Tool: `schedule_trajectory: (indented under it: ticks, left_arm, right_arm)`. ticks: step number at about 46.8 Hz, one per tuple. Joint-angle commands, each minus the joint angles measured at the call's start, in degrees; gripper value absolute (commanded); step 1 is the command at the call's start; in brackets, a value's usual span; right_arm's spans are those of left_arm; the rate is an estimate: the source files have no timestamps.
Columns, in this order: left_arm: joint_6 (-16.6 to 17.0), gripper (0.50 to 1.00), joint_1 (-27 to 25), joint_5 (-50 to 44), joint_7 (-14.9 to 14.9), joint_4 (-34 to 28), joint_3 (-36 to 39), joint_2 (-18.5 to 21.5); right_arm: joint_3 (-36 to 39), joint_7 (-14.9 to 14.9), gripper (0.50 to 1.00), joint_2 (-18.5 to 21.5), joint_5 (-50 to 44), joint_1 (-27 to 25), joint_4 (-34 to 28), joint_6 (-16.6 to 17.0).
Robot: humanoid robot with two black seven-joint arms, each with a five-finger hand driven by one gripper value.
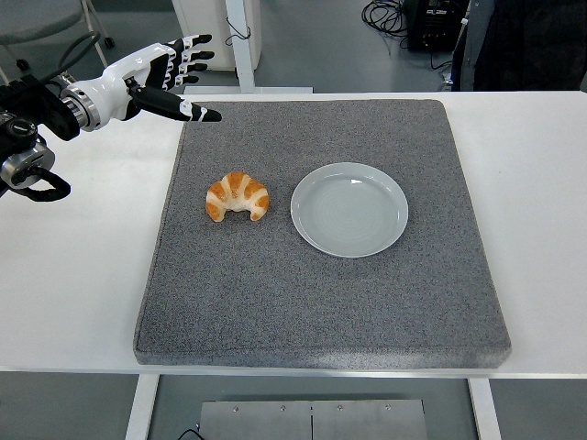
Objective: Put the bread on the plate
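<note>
I see my left hand (156, 78) up at the far left, over the bench (87, 257) near the far-left corner of the mat (321, 293). Its fingers (188, 55) are spread apart and it holds nothing; the thumb reaches out over the mat's edge. The croissant (237, 196) lies on the mat, left of centre, well apart from the hand. The plate (349, 209) sits just beside it to the right, not touching it as far as I can tell. A dark jacket hangs at the top right.
</note>
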Motion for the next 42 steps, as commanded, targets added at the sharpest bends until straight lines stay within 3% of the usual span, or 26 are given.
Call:
schedule_trajectory:
  ticks: [1,23,33,42]
  left_arm:
    - [0.4,1.0,0.1,2.5,1.3,-0.9,0.1,0.1]
    - [0.5,1.0,-0.2,21.6,2.0,-6.7,6.5,2.1]
    - [0.5,1.0,0.3,29.1,-0.6,-6.7,9.4,1.7]
    - [1.5,1.0,0.5,33.7,-1.1,-6.4,11.9,1.0]
  right_arm:
    - [0.0,0.0,1.0,0.0,0.0,0.0,0.0,-0.1]
    - [0.0,0.0,1.0,0.0,0.0,0.0,0.0,0.0]
    - [0.0,0.0,1.0,0.0,0.0,0.0,0.1,0.0]
    - [0.0,0.0,1.0,0.0,0.0,0.0,0.0,0.0]
